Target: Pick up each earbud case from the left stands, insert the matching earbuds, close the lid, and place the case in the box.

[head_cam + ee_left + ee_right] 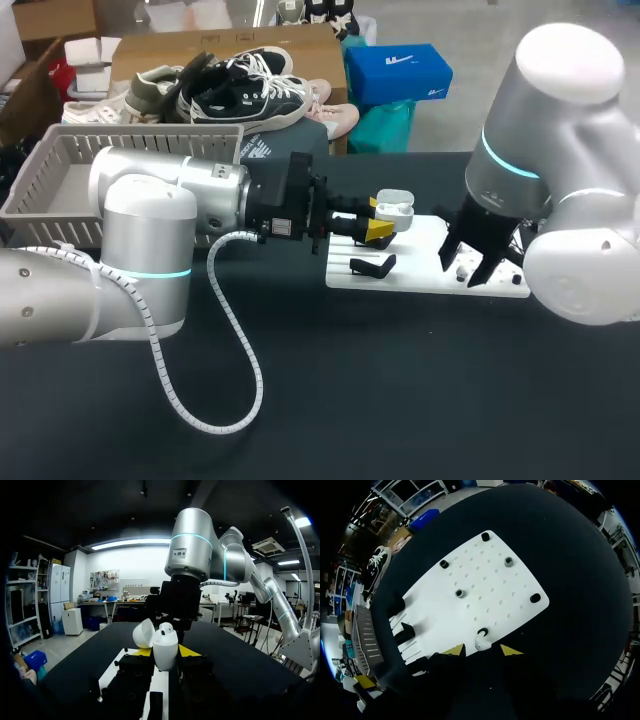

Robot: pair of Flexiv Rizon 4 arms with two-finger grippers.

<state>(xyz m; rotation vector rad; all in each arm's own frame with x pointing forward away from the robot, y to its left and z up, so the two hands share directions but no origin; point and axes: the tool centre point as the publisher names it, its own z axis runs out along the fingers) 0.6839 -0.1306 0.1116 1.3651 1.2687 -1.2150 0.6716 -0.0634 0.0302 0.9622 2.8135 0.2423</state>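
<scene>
My left gripper is shut on a white earbud case, held upright just above the left end of the white board. In the left wrist view the case sits between the yellow tips with its lid swung open, and one earbud stands in it. My right gripper points down over the board's right end. In the right wrist view its fingers stand open on either side of a white earbud, which rests on the board in a black holder, touching neither finger.
A black case stand sits on the board's left part under the held case. Several black earbud holders dot the board. A grey basket stands at the table's back left. My left arm's white cable loops over the dark tabletop.
</scene>
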